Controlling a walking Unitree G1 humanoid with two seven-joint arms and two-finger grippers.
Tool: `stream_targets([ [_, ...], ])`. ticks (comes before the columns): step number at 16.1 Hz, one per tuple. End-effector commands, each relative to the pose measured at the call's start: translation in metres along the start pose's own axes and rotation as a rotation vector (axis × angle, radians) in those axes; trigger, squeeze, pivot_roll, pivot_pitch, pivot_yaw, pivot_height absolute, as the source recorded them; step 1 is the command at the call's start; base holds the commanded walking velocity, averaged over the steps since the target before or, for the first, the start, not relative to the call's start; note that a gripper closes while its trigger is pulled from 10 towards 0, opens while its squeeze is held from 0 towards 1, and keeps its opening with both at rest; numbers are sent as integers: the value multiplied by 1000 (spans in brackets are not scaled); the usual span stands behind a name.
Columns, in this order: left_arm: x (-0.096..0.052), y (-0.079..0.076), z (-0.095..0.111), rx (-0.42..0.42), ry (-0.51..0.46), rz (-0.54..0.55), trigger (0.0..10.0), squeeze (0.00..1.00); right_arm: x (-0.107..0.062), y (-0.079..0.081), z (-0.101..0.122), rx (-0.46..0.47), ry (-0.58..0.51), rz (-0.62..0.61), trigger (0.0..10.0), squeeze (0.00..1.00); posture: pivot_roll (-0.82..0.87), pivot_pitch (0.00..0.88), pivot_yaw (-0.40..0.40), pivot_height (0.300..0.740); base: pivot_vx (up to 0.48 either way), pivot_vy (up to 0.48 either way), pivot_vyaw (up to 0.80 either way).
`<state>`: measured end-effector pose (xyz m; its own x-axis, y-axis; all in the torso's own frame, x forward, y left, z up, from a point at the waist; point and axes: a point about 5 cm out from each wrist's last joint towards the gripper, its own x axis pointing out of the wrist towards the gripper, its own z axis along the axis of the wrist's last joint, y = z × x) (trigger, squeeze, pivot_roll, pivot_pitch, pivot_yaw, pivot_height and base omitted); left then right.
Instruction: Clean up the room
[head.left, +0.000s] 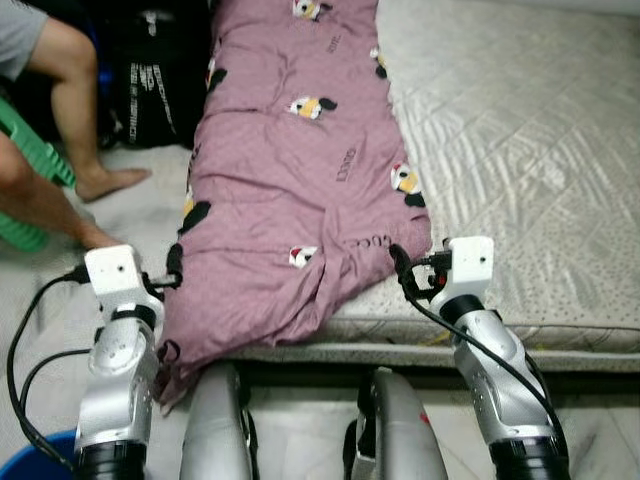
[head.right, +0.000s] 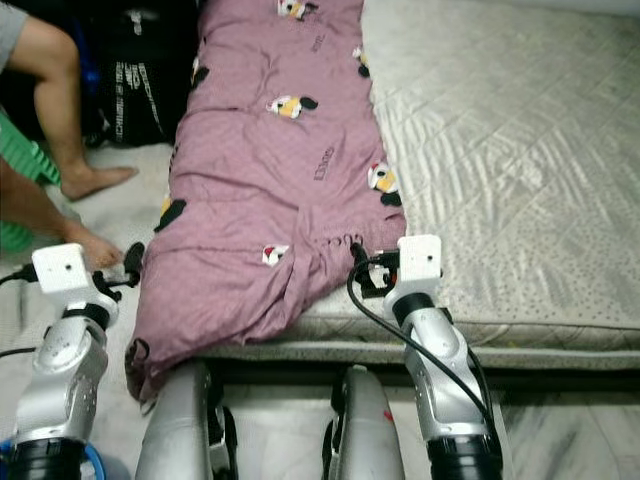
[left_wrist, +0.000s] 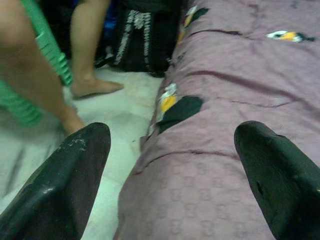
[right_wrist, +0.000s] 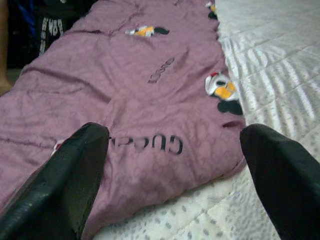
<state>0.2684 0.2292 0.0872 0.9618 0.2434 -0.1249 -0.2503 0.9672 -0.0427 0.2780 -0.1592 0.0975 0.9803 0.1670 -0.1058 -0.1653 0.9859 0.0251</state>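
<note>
A mauve blanket (head.left: 290, 180) with cartoon patches lies lengthwise along the left side of a mattress (head.left: 520, 150), and its near end hangs over the front edge. At the blanket's near left edge, beside the drooping corner, my left gripper (head.left: 168, 275) is open. Its fingers (left_wrist: 70, 185) straddle the blanket's side edge without holding it. By the near right corner, my right gripper (head.left: 405, 272) stands open too, with the printed corner of the blanket (right_wrist: 150, 145) between and just beyond its fingers.
A person sits at the far left, bare legs (head.left: 70, 100) and feet on the floor beside a green stool (head.left: 30, 150). A black bag (head.left: 150, 80) leans against the mattress. A blue tub rim (head.left: 30, 462) shows at my lower left.
</note>
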Motion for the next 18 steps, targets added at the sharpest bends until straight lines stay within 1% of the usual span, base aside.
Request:
stream_targets([
  [1, 0, 5, -4, 1, 24, 39, 10000, 0, -4, -2, -1, 2, 10, 1, 10000, 0, -41, 181, -75, 571, 0, 0, 0],
  [2, 1, 8, -4, -7, 32, 79, 10000, 0, -5, -3, -1, -2, 16, 2, 10000, 0, -44, 184, -78, 561, 0, 0, 0],
  [5, -3, 26, -7, -3, 52, 246, 10000, 0, -10, -10, -2, -17, 37, -11, 10000, 0, -59, 204, -82, 561, 0, 0, 0],
  [6, -4, 30, -7, -4, 54, 267, 10000, 0, -11, -12, -2, -22, 39, -15, 10000, 0, -62, 209, -84, 561, 0, 0, 0],
  [7, -7, 33, -9, -10, 59, 285, 10000, 0, -16, -22, -4, -48, 59, -34, 10000, 0, -64, 214, -88, 561, 0, 0, 0],
  [8, -8, 32, -10, -9, 59, 285, 10000, 0, -18, -26, -6, -89, 74, -35, 10000, 0, -66, 215, -90, 561, 0, 0, 0],
  [11, -7, 23, -12, -1, 62, 248, 10000, 0, -19, -26, -6, -86, 75, -31, 10000, 0, -69, 212, -93, 561, 0, 0, 550],
  [13, -7, 17, -10, 30, 43, 202, 10000, 0, -18, -26, -6, -75, 79, -37, 10000, 0, -69, 212, -93, 561, 0, 0, 0],
  [14, -8, 16, -11, 25, 53, 203, 10000, 0, -18, -29, -7, -74, 79, -52, 10000, 0, -66, 210, -92, 561, 0, 0, 0],
  [15, -11, 22, -15, 13, 65, 241, 10000, 0, -21, -33, -7, -80, 77, -67, 10000, 0, -66, 209, -90, 561, 0, 0, 0],
  [16, -12, 28, -14, 29, 54, 277, 10000, 0, -23, -36, -8, -85, 79, -77, 10000, 0, -67, 209, -90, 561, 0, 0, 0],
  [18, -13, 35, -9, 62, 13, 311, 10000, 0, -27, -40, -9, -92, 88, -93, 10000, 0, -67, 208, -89, 561, 0, 0, 0],
])
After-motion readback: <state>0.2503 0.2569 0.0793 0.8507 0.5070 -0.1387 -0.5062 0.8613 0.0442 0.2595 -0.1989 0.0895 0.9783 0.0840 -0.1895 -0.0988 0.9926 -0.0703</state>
